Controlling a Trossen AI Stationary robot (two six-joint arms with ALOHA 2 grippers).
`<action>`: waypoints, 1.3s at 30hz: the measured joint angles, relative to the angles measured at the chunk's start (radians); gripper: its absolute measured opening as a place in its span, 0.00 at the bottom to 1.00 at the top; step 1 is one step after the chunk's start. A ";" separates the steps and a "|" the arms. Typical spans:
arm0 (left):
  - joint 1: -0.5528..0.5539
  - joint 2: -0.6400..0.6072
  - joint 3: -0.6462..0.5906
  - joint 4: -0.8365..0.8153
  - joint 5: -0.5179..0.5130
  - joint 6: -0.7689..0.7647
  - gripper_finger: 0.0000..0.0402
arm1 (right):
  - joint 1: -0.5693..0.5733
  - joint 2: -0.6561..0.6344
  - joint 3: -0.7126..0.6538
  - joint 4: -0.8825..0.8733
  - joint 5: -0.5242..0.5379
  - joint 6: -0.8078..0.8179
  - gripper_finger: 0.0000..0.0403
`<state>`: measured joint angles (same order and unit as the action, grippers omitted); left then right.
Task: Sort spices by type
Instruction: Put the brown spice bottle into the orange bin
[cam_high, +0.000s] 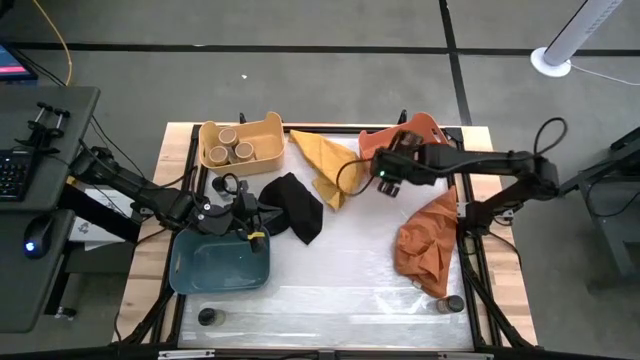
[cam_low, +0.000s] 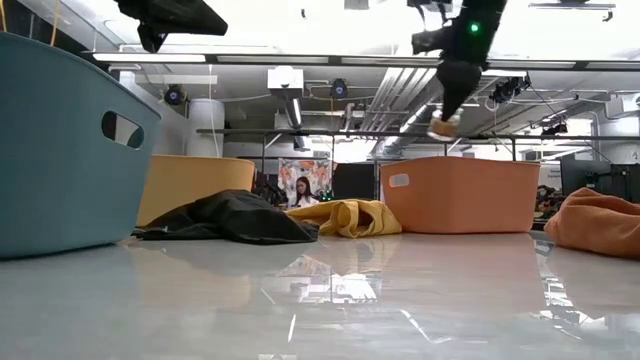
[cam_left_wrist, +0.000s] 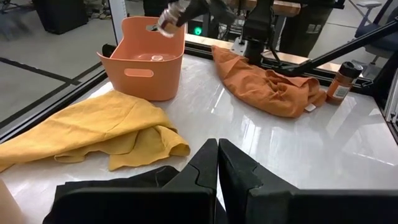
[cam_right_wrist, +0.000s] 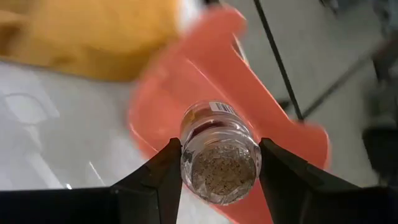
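My right gripper (cam_high: 388, 183) is shut on a small clear spice jar (cam_right_wrist: 219, 163) in the air beside the orange bin (cam_high: 425, 128); the low view shows the jar (cam_low: 443, 127) high above the table. My left gripper (cam_left_wrist: 217, 163) is shut and holds nothing, between the blue bin (cam_high: 220, 262) and the black cloth (cam_high: 297, 206). Three tan-topped jars (cam_high: 232, 151) stand in the yellow bin (cam_high: 240, 128). A black-topped jar (cam_high: 207, 317) stands near the table's near edge. A brownish jar (cam_left_wrist: 341, 81) stands by the orange cloth (cam_high: 428, 245). My right gripper pinches the jar's round body (cam_right_wrist: 186, 155) between its two fingers, one on each side. The jar's clear end, with spice showing through it, faces the wrist camera. The jar is lifted clear of the table and tilted, over the near rim of the orange bin (cam_right_wrist: 186, 81).
A yellow cloth (cam_high: 325, 165) lies between the yellow and orange bins, and the black cloth beside it. The orange cloth is heaped at the table's right edge. The glossy white tabletop (cam_high: 350, 270) shows bare in the middle and toward the near edge. A person sits far behind the table (cam_low: 302, 192).
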<state>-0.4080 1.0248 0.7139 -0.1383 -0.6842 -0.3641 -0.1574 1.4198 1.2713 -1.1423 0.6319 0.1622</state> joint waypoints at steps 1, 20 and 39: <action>0.000 0.000 0.000 0.000 0.000 0.000 0.00 | -0.016 -0.002 0.000 -0.015 -0.004 0.020 0.42; 0.000 0.000 0.000 0.007 -0.006 -0.002 0.00 | -0.260 0.135 -0.003 0.301 -0.166 -0.151 0.42; 0.002 0.000 0.000 0.000 -0.008 -0.001 0.00 | -0.386 0.245 -0.003 0.580 -0.262 -0.223 0.42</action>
<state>-0.4061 1.0252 0.7139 -0.1387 -0.6922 -0.3653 -0.5435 1.6649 1.2682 -0.5622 0.3698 -0.0612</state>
